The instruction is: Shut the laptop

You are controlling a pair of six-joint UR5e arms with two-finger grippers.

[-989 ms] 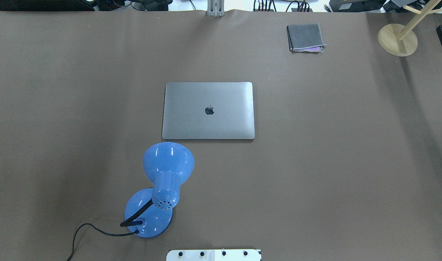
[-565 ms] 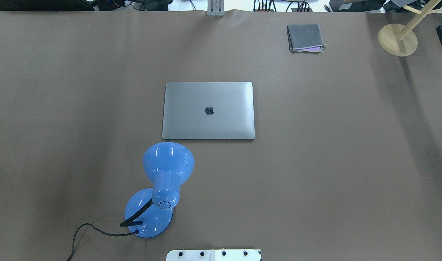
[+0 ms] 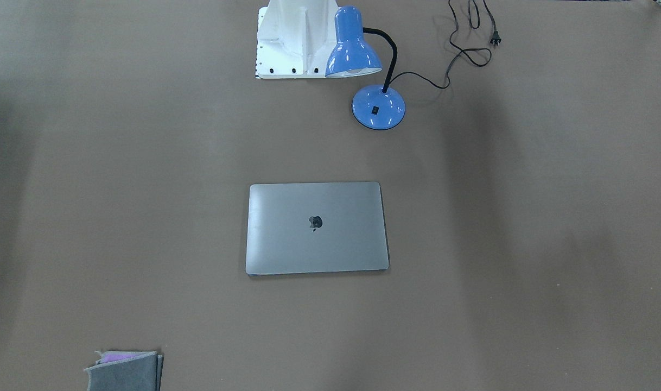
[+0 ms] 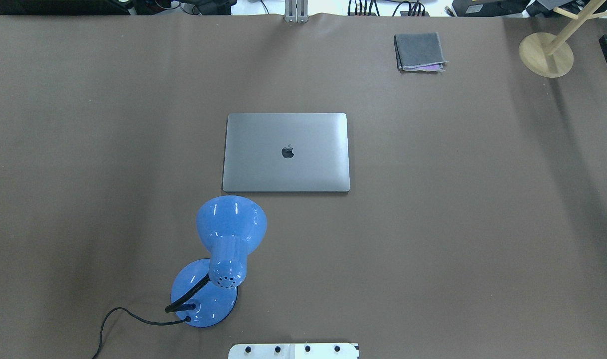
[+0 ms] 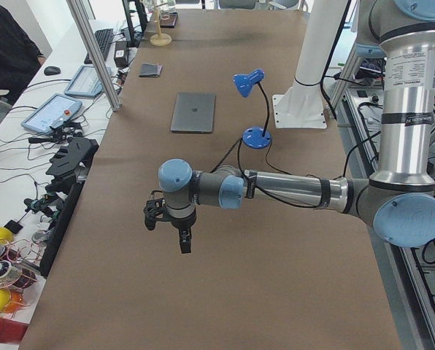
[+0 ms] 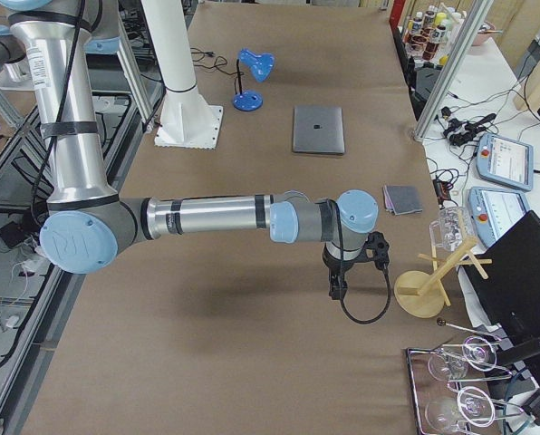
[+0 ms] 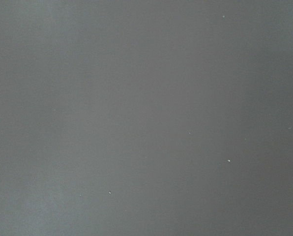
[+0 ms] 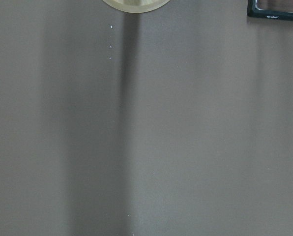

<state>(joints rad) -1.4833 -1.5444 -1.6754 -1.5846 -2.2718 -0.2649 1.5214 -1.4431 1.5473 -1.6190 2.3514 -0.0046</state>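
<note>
We see the laptop lying flat in the middle of the brown counter. Its lid is all the way down, and the dark apple mark faces up. Nothing touches it.

A blue lamp stands near the laptop, on the robot's side and a bit to the left. Its shade leans toward the laptop but does not touch it. A folded grey cloth lies far off at the other edge of the counter, to the right. A round wooden stand sits in the far right corner.

We find the left gripper only in the side view. It hangs over bare counter at the left end, well apart from the laptop. We cannot tell if it is wide or narrow.

The right gripper also shows only from the side. It hangs over the counter near the wooden stand, well apart from the laptop. We cannot tell how its fingers stand either.
</note>
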